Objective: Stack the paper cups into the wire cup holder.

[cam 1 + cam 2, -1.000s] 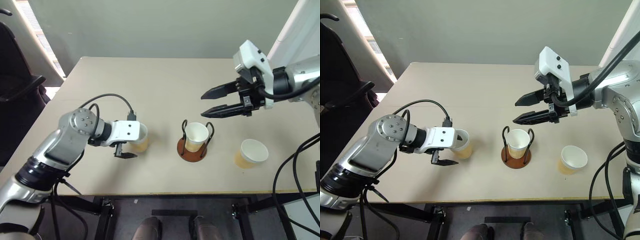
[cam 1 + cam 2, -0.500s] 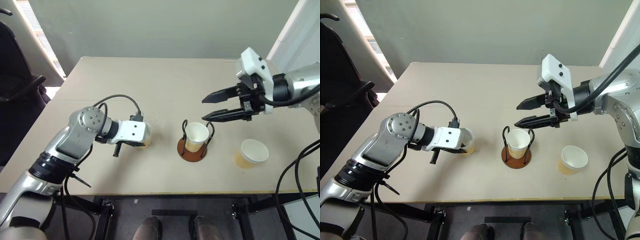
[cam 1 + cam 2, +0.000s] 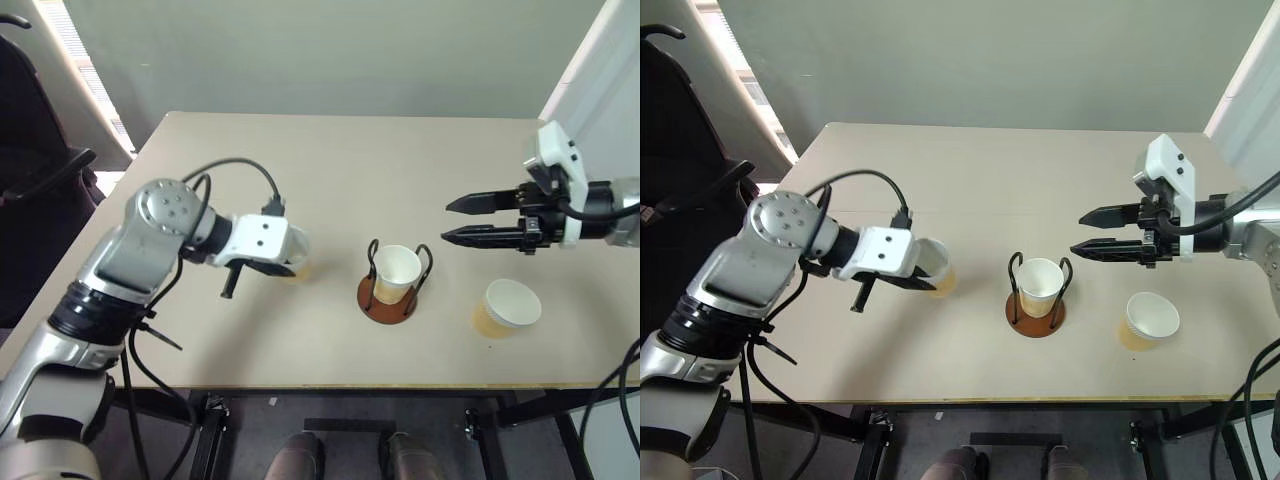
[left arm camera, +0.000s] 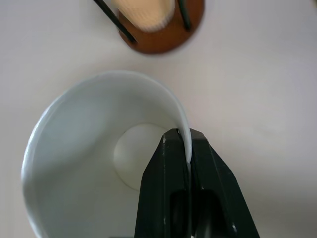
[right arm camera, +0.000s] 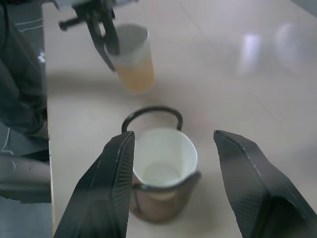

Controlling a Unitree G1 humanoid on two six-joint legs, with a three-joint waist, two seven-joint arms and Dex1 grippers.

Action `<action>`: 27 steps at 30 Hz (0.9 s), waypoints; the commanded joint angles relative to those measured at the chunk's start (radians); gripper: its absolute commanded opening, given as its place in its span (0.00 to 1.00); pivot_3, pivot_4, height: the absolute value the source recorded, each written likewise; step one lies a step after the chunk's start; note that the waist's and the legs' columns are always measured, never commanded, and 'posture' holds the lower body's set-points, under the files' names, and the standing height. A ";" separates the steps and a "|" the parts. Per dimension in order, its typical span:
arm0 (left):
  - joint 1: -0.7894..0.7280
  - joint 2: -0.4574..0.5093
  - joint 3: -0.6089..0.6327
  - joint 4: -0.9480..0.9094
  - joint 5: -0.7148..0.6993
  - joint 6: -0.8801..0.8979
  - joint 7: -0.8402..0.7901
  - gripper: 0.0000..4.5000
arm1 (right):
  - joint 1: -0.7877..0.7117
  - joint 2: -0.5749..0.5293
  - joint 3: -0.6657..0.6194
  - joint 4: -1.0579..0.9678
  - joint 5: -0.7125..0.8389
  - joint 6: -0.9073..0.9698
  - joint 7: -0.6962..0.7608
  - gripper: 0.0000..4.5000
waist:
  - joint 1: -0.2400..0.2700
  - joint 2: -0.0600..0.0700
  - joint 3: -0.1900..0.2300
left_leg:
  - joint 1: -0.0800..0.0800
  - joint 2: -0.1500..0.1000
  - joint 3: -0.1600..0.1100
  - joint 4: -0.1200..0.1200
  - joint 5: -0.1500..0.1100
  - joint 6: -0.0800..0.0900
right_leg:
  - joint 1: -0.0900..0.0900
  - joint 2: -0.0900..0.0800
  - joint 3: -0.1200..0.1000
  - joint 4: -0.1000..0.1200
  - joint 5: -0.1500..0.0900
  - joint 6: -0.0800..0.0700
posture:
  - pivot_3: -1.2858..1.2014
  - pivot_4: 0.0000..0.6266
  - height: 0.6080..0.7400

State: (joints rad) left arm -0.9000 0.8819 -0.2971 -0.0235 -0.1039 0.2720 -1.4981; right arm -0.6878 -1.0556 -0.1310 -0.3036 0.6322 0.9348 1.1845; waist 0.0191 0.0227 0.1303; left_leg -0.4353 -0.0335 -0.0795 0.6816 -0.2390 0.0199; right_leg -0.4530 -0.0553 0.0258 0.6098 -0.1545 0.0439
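My left gripper is shut on the white rim of a yellow-tan paper cup. One finger is inside the rim and one outside. The cup hangs tilted just off the table, left of the wire cup holder. A second paper cup stands inside the holder's dark hoops. A third paper cup sits upright on the table to the holder's right. My right gripper hovers open and empty above and to the right of the holder, with its fingers pointing toward it.
The beige table has bare room behind the holder and along its front edge. A black chair stands beyond the left edge. A black cable loops over my left wrist. A white panel rises at the far right.
My left gripper has shut on the cup's rim and lifted it slightly. My right arm has swung to the right and lower, away from above the holder, with its jaws still open.
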 commanded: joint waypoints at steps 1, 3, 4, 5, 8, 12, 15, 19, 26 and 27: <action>-0.091 -0.017 0.051 -0.029 -0.092 0.067 -0.050 0.01 | 0.071 -0.064 -0.133 -0.067 0.051 0.040 -0.011 0.58 | 0.003 0.000 0.000 | 0.000 0.000 0.000 0.000 0.000 0.000 | 0.000 0.000 0.000 0.000 0.000 0.000 | 0.52 0.24 1.00; -0.136 -0.031 0.052 -0.013 -0.115 0.080 -0.067 0.01 | 0.116 -0.089 -0.185 -0.090 0.071 0.054 -0.019 0.58 | 0.002 0.000 0.000 | 0.000 0.000 0.000 0.000 0.000 0.000 | 0.000 0.000 0.000 0.000 0.000 0.001 | 0.52 0.24 1.00; -0.165 -0.043 0.051 0.002 -0.126 0.085 -0.076 0.01 | 0.142 -0.105 -0.216 -0.102 0.080 0.063 -0.017 0.58 | 0.002 0.000 0.000 | 0.000 0.000 0.001 0.000 0.000 0.000 | 0.000 0.000 0.001 0.000 0.000 0.001 | 0.52 0.24 1.00; -0.190 -0.055 0.049 0.018 -0.134 0.084 -0.084 0.01 | 0.169 -0.119 -0.244 -0.113 0.085 0.070 -0.016 0.58 | 0.002 0.000 0.000 | 0.000 0.000 0.001 0.000 0.000 0.000 | 0.000 0.000 0.001 0.000 0.001 0.001 | 0.52 0.24 1.00; -0.255 -0.097 0.038 0.069 -0.147 0.076 -0.101 0.01 | 0.246 -0.145 -0.310 -0.137 0.095 0.077 -0.017 0.58 | 0.002 0.000 0.000 | 0.000 0.000 0.001 0.000 0.000 0.000 | 0.000 0.000 0.001 -0.001 0.001 0.002 | 0.52 0.24 1.00; -0.330 -0.170 0.001 0.132 -0.175 0.054 -0.116 0.01 | 0.288 -0.143 -0.357 -0.176 0.130 0.089 -0.048 0.58 | 0.002 0.000 0.000 | 0.000 0.000 0.002 0.001 -0.005 0.011 | 0.001 -0.001 0.001 -0.001 0.003 0.006 | 0.52 0.24 1.00; -0.367 -0.211 -0.042 0.173 -0.194 0.028 -0.116 0.01 | 0.292 -0.133 -0.363 -0.202 0.161 0.097 -0.080 0.58 | 0.002 0.000 0.000 | 0.000 0.000 0.002 0.002 -0.005 0.012 | 0.001 -0.001 0.002 -0.002 0.007 0.013 | 0.52 0.24 1.00; -0.427 -0.269 -0.094 0.243 -0.216 -0.010 -0.116 0.01 | 0.297 -0.131 -0.372 -0.228 0.212 0.109 -0.111 0.58 | 0.002 0.000 0.000 | 0.000 0.000 0.002 0.002 -0.004 0.013 | 0.001 -0.001 0.002 -0.002 0.007 0.015 | 0.52 0.24 1.00; -0.491 -0.368 -0.168 0.383 -0.201 -0.093 -0.116 0.01 | 0.324 -0.149 -0.394 -0.238 0.241 0.103 -0.139 0.58 | 0.004 0.000 0.000 | -0.001 -0.001 0.004 0.003 -0.003 0.011 | 0.003 -0.001 0.002 -0.002 0.003 0.022 | 0.52 0.24 1.00; -0.495 -0.377 -0.176 0.395 -0.203 -0.100 -0.116 0.01 | 0.331 -0.152 -0.401 -0.240 0.243 0.103 -0.141 0.58 | 0.005 0.000 0.000 | -0.001 -0.001 0.004 0.004 -0.003 0.011 | 0.003 -0.001 0.003 -0.002 0.003 0.023 | 0.52 0.24 1.00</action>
State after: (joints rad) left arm -1.3549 0.5095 -0.4754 0.3627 -0.3017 0.1992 -1.5741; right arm -0.3555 -1.1840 -0.4749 -0.5245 0.8617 1.0436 1.0510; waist 0.0240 0.0227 0.1304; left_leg -0.4366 -0.0346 -0.0756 0.6862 -0.2412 0.0283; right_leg -0.4498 -0.0568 0.0287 0.6074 -0.1523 0.0674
